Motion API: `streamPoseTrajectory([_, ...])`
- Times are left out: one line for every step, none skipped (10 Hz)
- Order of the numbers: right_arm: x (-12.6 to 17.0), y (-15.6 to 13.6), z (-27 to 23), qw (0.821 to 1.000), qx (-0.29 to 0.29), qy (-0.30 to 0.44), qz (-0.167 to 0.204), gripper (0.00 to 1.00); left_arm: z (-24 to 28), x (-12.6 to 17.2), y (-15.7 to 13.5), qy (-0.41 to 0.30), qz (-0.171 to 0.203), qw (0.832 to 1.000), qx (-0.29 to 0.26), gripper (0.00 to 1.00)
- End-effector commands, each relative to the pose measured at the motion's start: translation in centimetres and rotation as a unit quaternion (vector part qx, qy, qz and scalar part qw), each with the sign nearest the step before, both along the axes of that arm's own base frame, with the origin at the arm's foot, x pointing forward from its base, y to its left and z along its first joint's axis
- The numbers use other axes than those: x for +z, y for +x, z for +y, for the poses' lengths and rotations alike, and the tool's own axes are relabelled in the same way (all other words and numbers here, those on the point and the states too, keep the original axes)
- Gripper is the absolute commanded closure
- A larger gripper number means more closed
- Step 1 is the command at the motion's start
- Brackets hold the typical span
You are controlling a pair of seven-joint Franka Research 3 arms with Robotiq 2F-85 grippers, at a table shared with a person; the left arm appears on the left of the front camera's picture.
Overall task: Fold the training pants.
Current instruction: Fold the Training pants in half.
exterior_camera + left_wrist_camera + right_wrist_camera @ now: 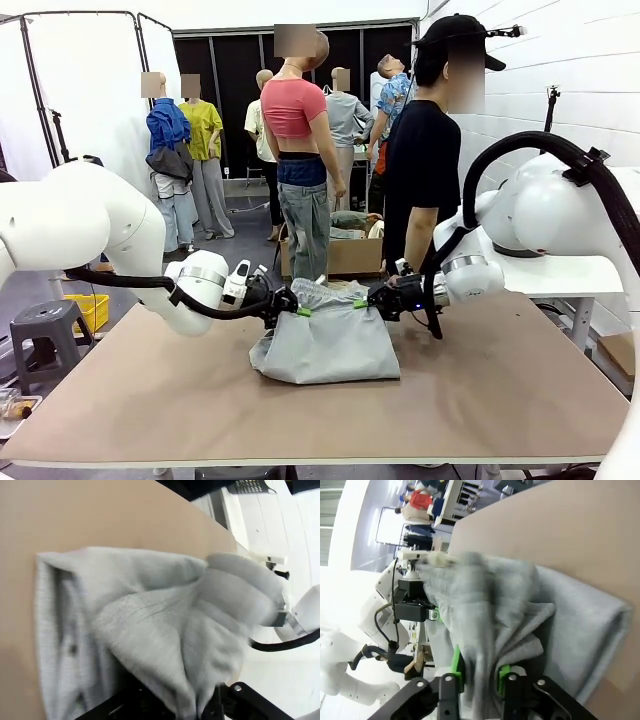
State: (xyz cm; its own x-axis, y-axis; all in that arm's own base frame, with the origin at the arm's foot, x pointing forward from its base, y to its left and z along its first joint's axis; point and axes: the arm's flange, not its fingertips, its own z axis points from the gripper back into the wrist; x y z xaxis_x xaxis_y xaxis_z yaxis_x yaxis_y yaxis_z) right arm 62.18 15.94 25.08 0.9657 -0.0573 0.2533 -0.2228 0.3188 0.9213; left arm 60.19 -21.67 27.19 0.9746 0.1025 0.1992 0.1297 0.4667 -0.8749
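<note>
On the brown table (150, 390), the soft light grey training pants (325, 345) lie mid-table, partly folded. The left gripper (297, 309) and right gripper (362, 302) each pinch a far corner, lifted. By my judgement the fold is under way; laying down and smoothing remain.

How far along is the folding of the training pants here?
Partly done: the training pants lie bunched on the table, lower part already doubled. In hand: the left tool and right tool hold the far edge raised. Left: laying that edge down and flattening.
</note>
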Motion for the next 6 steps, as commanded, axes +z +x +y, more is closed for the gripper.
streamPoseTrajectory([0.9, 1.0, -1.1, 1.0, -0.017, -0.005, 0.009, 0.25, 1.2, 0.6, 0.5, 0.031, 0.005, 0.999, 0.016, 0.31])
streamPoseTrajectory([1.3, 0.9, -1.4, 1.0, -0.022, -0.004, 0.007, 0.05, 1.4, 0.8, 0.3, 0.032, 0.003, 0.999, 0.02, 0.11])
streamPoseTrajectory([1.7, 0.7, -2.0, 1.0, -0.026, -0.005, 0.004, 0.0, 1.7, 1.2, 0.1, 0.039, -0.002, 0.999, 0.029, 0.0])
streamPoseTrajectory([2.0, 0.7, -2.3, 1.0, -0.027, -0.006, 0.002, 0.0, 2.3, 1.6, 0.1, 0.044, -0.006, 0.998, 0.036, 0.0])
streamPoseTrajectory([2.3, 0.7, -2.6, 1.0, -0.027, -0.014, 0.0, 0.0, 3.2, 2.3, 0.0, 0.051, -0.013, 0.997, 0.048, 0.0])
streamPoseTrajectory([2.6, 0.4, -2.8, 0.999, -0.03, -0.019, -0.003, 0.0, 4.1, 3.0, -0.4, 0.061, -0.017, 0.996, 0.058, 0.0])
